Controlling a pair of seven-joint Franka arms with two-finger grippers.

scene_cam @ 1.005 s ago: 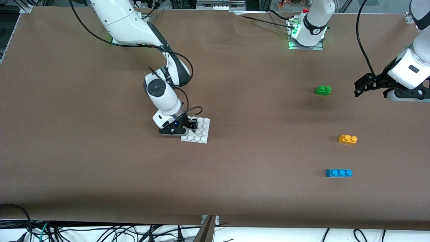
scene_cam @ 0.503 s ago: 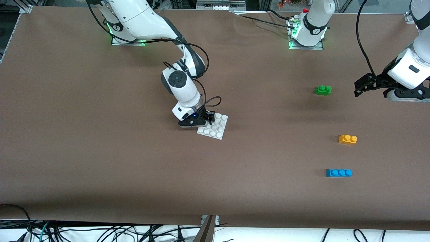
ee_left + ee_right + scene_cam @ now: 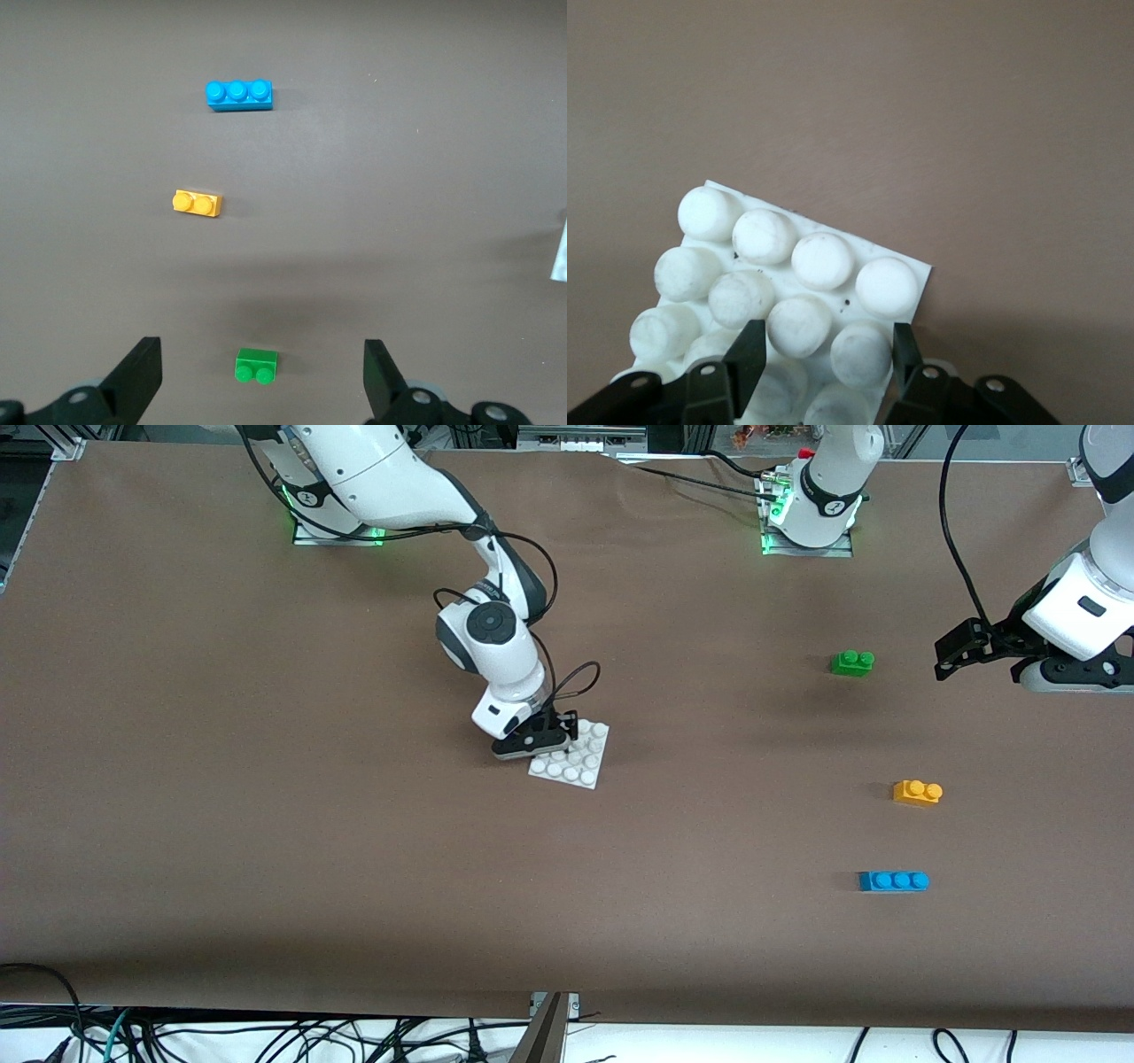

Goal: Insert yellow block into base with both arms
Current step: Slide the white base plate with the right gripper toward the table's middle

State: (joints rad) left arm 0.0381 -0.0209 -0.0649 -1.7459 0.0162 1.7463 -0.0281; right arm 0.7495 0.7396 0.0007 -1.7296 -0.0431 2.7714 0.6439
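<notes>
The right claw [image 3: 556,737] is clamped on the edge of the white studded base [image 3: 580,762], which sits on the brown worktop [image 3: 266,824]. The left claw [image 3: 952,657] waits with fingers spread wide and empty, above the worktop near the green brick [image 3: 851,662]. The yellow block [image 3: 917,792] lies below it, toward the blue brick [image 3: 893,880].

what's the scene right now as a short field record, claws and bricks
right claw: shut on the base, near the table's middle
left claw: open, waiting in the air over the green brick
yellow block: on the table toward the left arm's end, untouched
blue brick: nearer the front camera than the yellow block
stage: block not yet picked up
</notes>
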